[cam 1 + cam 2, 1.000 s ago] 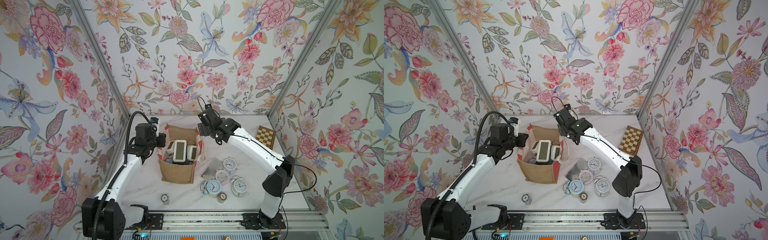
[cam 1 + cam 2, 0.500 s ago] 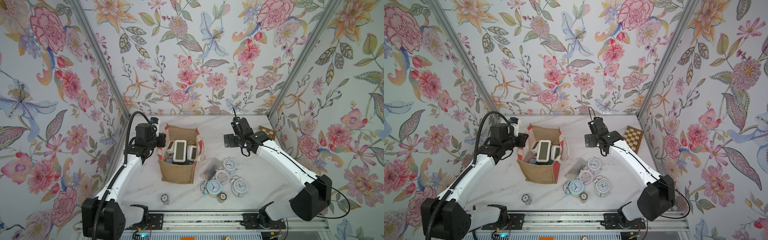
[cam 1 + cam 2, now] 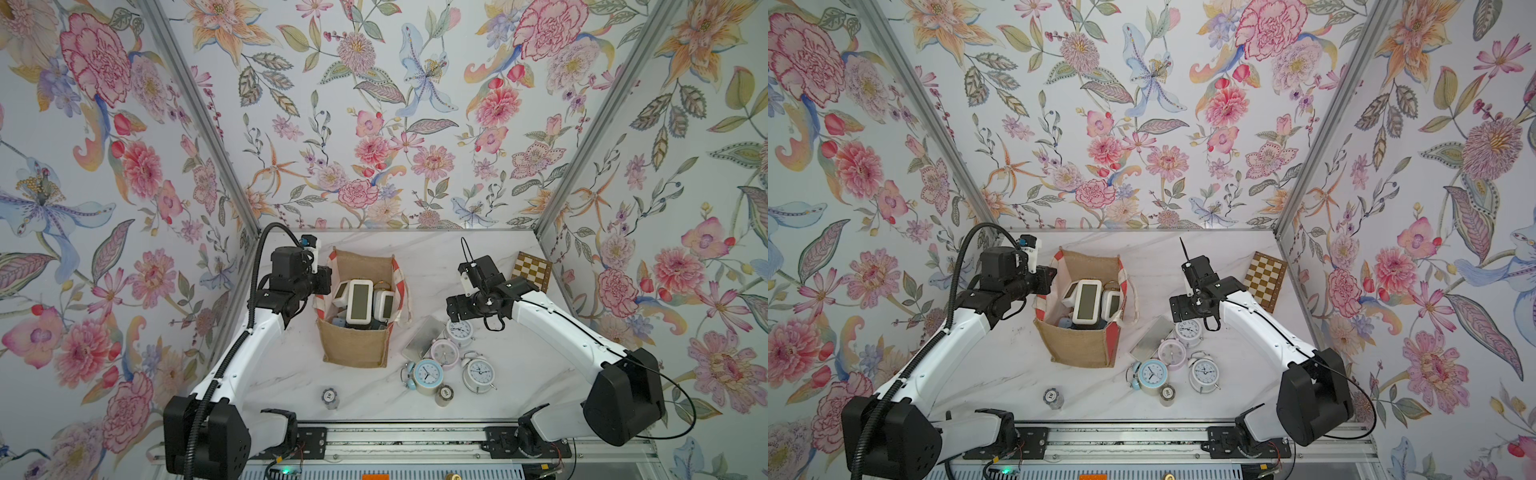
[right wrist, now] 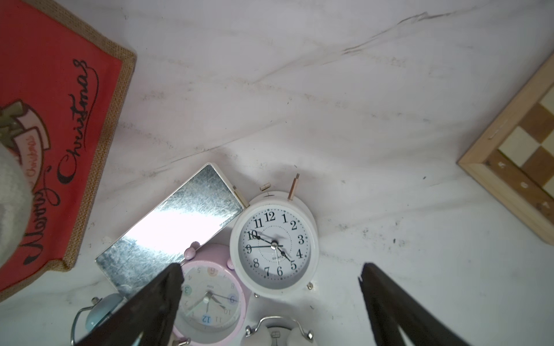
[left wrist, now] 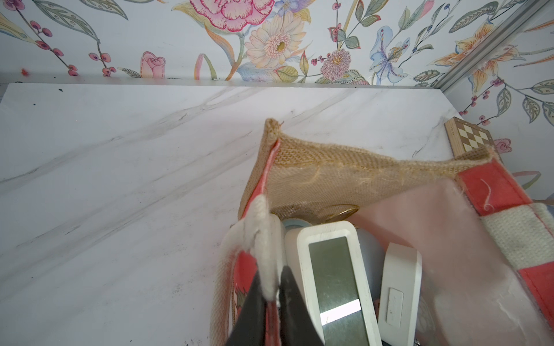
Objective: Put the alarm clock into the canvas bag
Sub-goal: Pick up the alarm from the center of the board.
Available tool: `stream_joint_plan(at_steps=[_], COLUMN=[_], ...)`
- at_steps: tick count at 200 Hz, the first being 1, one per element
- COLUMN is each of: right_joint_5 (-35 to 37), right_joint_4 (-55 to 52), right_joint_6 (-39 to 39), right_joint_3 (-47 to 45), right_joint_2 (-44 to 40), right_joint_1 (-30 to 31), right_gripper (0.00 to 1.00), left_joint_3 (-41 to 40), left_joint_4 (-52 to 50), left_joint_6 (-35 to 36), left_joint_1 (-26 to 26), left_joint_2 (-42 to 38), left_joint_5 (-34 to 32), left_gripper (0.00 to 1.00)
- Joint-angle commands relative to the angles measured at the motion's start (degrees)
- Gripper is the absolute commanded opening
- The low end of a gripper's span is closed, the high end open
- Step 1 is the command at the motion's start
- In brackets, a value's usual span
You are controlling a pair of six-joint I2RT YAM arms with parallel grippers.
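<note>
Pinching the white looped handle (image 5: 263,227) at the left rim of the upright tan burlap canvas bag with red-and-white striped side panels (image 3: 355,345), the left fingers (image 5: 254,308) are clamped narrow on the cord. The bag stands open-mouthed at the middle of the white marble bench (image 3: 415,257), seen in both top views (image 3: 1084,345). Three white rectangular digital clocks (image 3: 359,301) stand on end inside it, their grey screens facing up.

To the right, the right fingers (image 4: 150,305) are spread wide and grip nothing. They hang over a white round alarm clock with black numerals (image 4: 274,242), which sits on the bench outside the bag, right of it, at the far end of a cluster of clocks (image 3: 459,332).

Just beside that clock lie a flat mirror-faced rectangular clock (image 4: 180,221), nearest the bag, and a pale pink round clock (image 4: 209,296). Nearer the front edge are a light blue twin-bell clock (image 3: 426,374) and a white twin-bell clock (image 3: 478,372).

A wooden chessboard (image 3: 532,270) rests at the far right corner, well apart from the bag. The right wrist view shows the bag's red side panel lettered "Merry Christmas" (image 4: 69,125).
</note>
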Motion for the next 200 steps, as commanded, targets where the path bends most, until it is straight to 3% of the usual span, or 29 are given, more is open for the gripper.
stream_joint_plan(at_steps=[1, 29, 123, 200], right_joint_5=[-3.7, -5.6, 0.5, 0.0], right_joint_4=[-1.6, -1.6, -2.1, -2.0], right_joint_6=[-1.9, -2.3, -2.7, -3.3], right_joint_3=[-1.4, -2.0, -2.5, -2.5], right_joint_2=[2.0, 4.1, 8.5, 11.5], right_joint_1=[-0.2, -0.3, -0.2, -0.2], right_gripper=[0.94, 0.94, 0.99, 0.95], left_joint_3=[0.3, 0.3, 0.1, -0.3], left_joint_4=[0.3, 0.3, 0.6, 0.7], left_joint_6=[0.2, 0.1, 0.0, -0.1], left_joint_1=[-0.4, -0.4, -0.4, -0.4], left_joint_2=[0.0, -0.1, 0.1, 0.1], left_joint_5=[-0.5, -0.5, -0.3, -0.2], left_gripper=[0.14, 0.13, 0.13, 0.13])
